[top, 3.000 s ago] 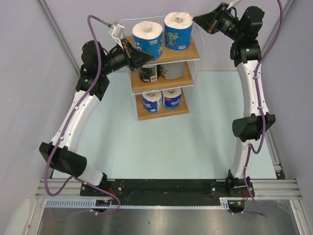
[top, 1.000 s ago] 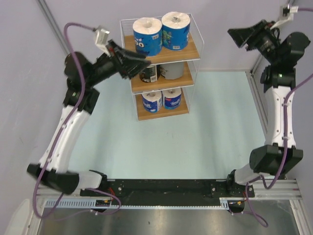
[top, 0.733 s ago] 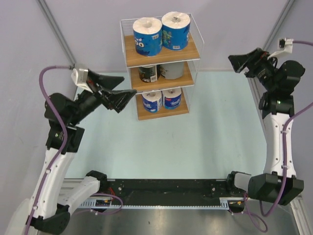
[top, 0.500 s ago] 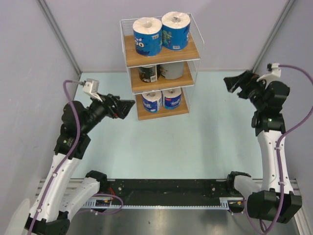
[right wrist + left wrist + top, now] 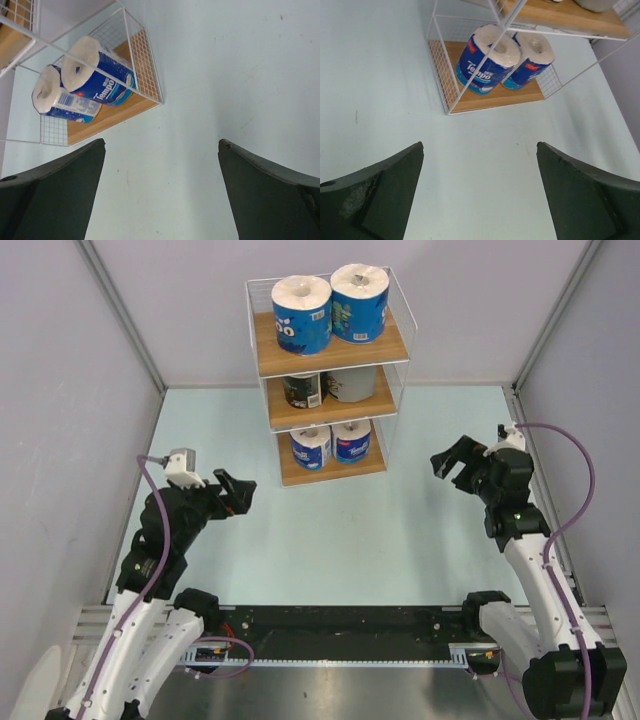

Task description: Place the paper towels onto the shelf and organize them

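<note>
The shelf (image 5: 390, 348) stands at the back middle with paper towels on all three boards. Two blue-wrapped rolls (image 5: 301, 313) (image 5: 361, 302) are on top. A dark roll (image 5: 302, 390) and a grey roll (image 5: 350, 383) sit in the middle. Two blue rolls (image 5: 311, 447) (image 5: 351, 440) stand on the bottom board; the left wrist view shows them (image 5: 487, 60) and so does the right (image 5: 102, 72). My left gripper (image 5: 238, 493) (image 5: 479, 145) hangs open and empty left of the shelf. My right gripper (image 5: 452, 462) (image 5: 161, 141) is open and empty to the right.
Pale blue table (image 5: 330, 540) lies between the shelf and both arm bases. Grey walls close in the left, back and right sides. The shelf's white wire frame (image 5: 451, 95) stands out at the bottom tier's near corner.
Both arms have pulled back from the shelf's top tier and come down low toward the near side of the table. Both grippers have opened wider.
</note>
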